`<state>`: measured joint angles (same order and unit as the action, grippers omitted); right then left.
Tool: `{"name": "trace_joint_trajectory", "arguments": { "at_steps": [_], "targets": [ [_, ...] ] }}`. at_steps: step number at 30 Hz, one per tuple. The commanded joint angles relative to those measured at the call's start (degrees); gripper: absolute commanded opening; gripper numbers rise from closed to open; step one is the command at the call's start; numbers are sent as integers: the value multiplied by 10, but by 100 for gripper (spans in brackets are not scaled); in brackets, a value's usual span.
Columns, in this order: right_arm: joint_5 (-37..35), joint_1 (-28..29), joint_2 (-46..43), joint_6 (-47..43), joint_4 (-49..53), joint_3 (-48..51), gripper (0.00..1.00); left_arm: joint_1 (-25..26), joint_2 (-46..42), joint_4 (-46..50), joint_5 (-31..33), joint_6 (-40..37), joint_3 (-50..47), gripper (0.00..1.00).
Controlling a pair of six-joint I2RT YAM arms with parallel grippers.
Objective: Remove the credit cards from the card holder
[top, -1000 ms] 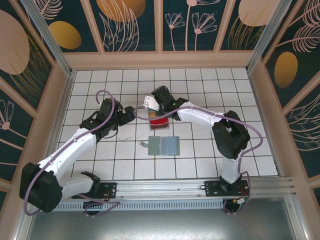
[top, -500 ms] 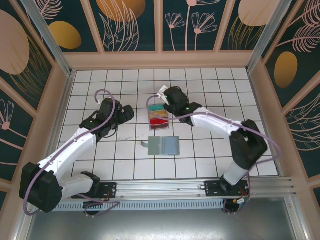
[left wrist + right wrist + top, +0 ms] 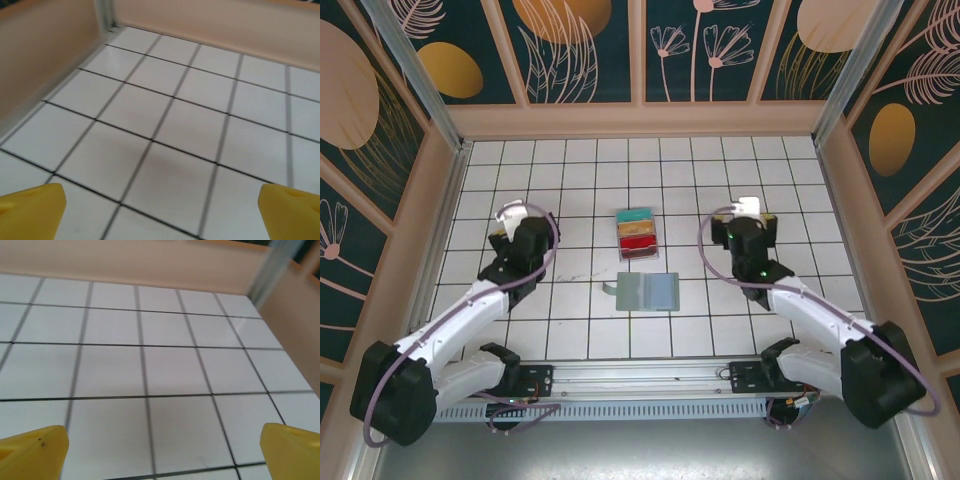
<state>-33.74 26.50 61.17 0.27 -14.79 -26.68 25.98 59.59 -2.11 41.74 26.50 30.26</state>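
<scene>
Your card holder lies open mid-table, with 3 credit cards in a row just behind it, not touching. Your left gripper and right gripper have fingers spread wide over tiles, well apart from both.

Table: white tiles ruled by a dark grid. Card holder: grey-green half, light-blue half. Credit cards: teal, tan and red, in that order from far to near. Walls: dark teal with peach and gold floral motifs, in pale peach frames. Arms: white with black joints and purple cables. Left gripper and right gripper: yellow fingers.
</scene>
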Motion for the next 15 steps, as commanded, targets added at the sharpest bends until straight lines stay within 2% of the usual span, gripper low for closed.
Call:
{"name": "trace_joint_trajectory", "arguments": {
  "at_steps": [1,5,8,10,15],
  "targets": [
    [31,-50,-24,38,-139,55,99,-15,-33,-200,60,-154,-71,99],
    [69,-137,27,58,-151,66,99,-67,-8,-217,21,-168,-82,99],
    [80,-179,67,49,-233,90,99,-110,34,-241,7,-153,-83,99],
    [126,-211,90,52,-295,106,99,-140,71,-280,-12,-153,-88,99],
    [172,-243,171,41,-418,111,99,-187,155,-427,-83,-150,-113,99]
  ]
}}
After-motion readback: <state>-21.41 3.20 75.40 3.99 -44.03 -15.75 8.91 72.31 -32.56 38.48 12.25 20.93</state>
